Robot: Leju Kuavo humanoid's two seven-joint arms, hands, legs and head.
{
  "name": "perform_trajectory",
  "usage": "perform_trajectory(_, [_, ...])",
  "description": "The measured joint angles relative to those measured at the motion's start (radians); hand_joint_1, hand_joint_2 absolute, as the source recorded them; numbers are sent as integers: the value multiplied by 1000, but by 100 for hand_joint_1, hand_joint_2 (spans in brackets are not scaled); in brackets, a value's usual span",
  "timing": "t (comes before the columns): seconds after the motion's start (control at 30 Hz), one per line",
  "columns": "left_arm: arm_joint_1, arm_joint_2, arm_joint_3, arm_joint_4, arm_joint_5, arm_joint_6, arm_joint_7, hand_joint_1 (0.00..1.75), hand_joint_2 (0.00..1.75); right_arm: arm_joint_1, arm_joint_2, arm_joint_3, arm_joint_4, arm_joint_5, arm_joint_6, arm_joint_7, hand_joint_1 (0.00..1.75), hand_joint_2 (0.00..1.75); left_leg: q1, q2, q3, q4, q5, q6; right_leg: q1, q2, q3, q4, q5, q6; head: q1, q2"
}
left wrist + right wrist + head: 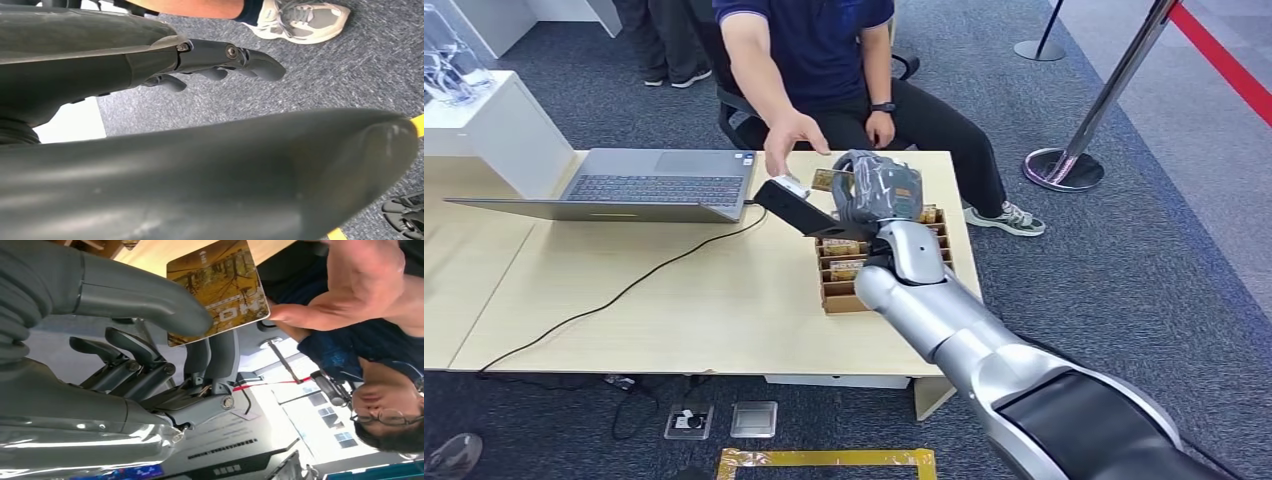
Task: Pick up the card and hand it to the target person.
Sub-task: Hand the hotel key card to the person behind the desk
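Right wrist view: card between right hand fingers.

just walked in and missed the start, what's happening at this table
The robot's right hand pinches a gold-printed card between its thumb and fingers and holds it out over the table. A seated person's hand reaches in toward the card's far edge. The card box sits under the robot's arm, beside an open laptop. The left hand hangs over the carpet, holding nothing.

Silver right arm, black forearm panel; grey ribbed right hand, darker fingers, screws.
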Motion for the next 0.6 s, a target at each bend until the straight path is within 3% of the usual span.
perform_trajectory(0.27, [0, 0, -6, 0, -12, -8, 5, 0, 0, 3, 0, -118, 22, 118, 0, -38, 175, 175, 0, 0, 0, 0, 0, 0, 0, 0, 0, 0, 0, 0, -1, 0])
perform_trajectory(0.6, [-10, -2, -24, 0, -23, -10, 9, 0, 0, 3, 6, -177, 20, 81, -1, -52, 175, 175, 0, 0, 0, 0, 0, 0, 0, 0, 0, 0, 0, 0, -1, 0])
